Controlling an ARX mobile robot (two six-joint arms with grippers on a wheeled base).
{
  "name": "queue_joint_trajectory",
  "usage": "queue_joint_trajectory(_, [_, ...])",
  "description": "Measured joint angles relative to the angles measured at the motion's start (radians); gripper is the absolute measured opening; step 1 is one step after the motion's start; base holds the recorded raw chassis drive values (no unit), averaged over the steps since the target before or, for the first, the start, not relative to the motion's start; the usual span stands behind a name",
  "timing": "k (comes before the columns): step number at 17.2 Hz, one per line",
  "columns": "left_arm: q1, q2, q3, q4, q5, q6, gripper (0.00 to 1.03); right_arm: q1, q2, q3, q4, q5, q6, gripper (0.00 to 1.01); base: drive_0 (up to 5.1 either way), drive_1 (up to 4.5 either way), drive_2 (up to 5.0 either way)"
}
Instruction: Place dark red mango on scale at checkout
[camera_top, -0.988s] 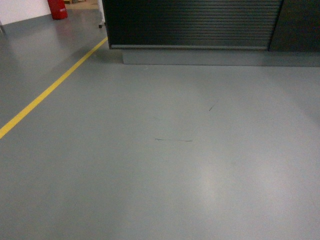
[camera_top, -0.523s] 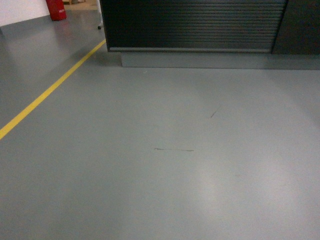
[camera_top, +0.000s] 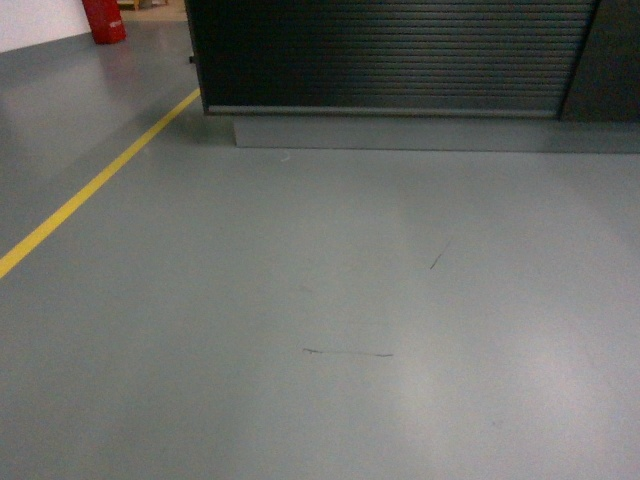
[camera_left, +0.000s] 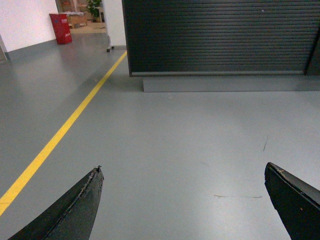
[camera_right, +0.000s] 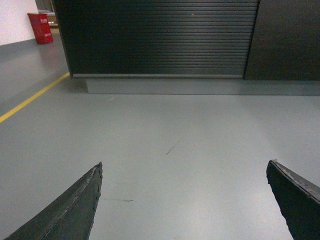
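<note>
Grey, smooth floor (camera_top: 330, 300) fills most of every view, with a faint sheen and a few thin dark scuff marks (camera_top: 348, 352) near the middle of the head view. Across the far side stands the checkout (camera_top: 390, 55), a dark brown-black counter whose front is made of horizontal ribbed slats, resting on a grey plinth (camera_top: 430, 133); only its front shows, not its top. On the left a yellow line (camera_top: 95, 185) runs diagonally across the floor toward the counter's left corner, and beyond it a red bin (camera_top: 103, 20) stands against a pale wall. The dark red mango and the scale appear in none of the views, so where they lie cannot be told. In the left wrist view the left gripper (camera_left: 185, 200) has its two dark fingers (camera_left: 75, 210) spread wide, with nothing but bare floor between them. The right wrist view shows the right gripper (camera_right: 185, 200) likewise, its fingers (camera_right: 75, 210) well apart and holding nothing, pointing toward the slatted front and a plain dark panel (camera_right: 287, 40) beside it.
</note>
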Motion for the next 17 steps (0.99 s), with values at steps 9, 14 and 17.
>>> queue_joint_trajectory(9, [0.0, 0.0, 0.0, 0.0, 0.0, 0.0, 0.98, 0.0, 0.0, 0.0, -0.003, 0.0, 0.0, 0.98, 0.0, 4.38, -4.3])
queue_joint_trajectory(14, [0.0, 0.0, 0.0, 0.0, -0.001, 0.0, 0.98, 0.0, 0.0, 0.0, 0.002, 0.0, 0.0, 0.98, -0.1, 4.22, -4.4])
queue_joint_trajectory(17, [0.0, 0.0, 0.0, -0.002, 0.0, 0.0, 0.98, 0.0, 0.0, 0.0, -0.002, 0.001, 0.0, 0.98, -0.1, 4.2, -4.5])
